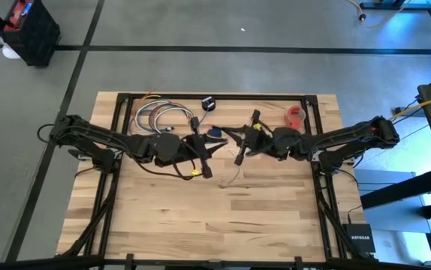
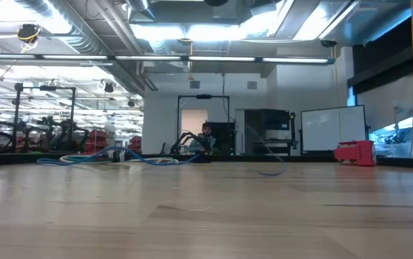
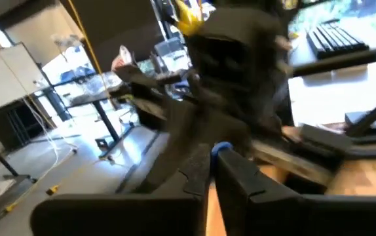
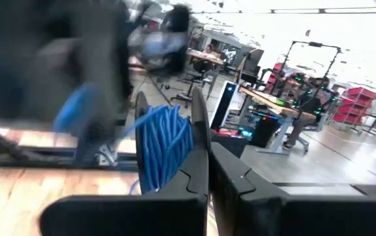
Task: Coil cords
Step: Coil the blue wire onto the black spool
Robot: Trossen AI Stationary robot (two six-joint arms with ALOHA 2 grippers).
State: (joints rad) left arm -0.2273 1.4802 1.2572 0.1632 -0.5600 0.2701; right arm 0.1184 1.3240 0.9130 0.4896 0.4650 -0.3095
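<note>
Close against the right wrist camera, a tight blue bundle of cord [image 4: 165,147] sits beside the right hand [image 4: 209,172], whose fingers are pressed together; whether they pinch a strand cannot be told. High view: both hands meet at upper centre of the worktop [image 1: 200,217], the right hand [image 1: 242,156] just right of the blue bundle [image 1: 215,133], the left hand [image 1: 203,166] just left of it. Left hand fingers [image 3: 240,180] look nearly together with a blue fleck at their tips; grip on cord not confirmed.

Risk, as judged: the two hands work very close, so a pull by one could drag the bundle out of the other or undo wound turns. A thin strand could also slip between shut fingers.

Cords: loose multicoloured loops [image 1: 159,116] lie in the upper left of the worktop, apart from the wound blue bundle. Red tape roll [image 1: 296,115] stands at upper right, clear of the work.
</note>
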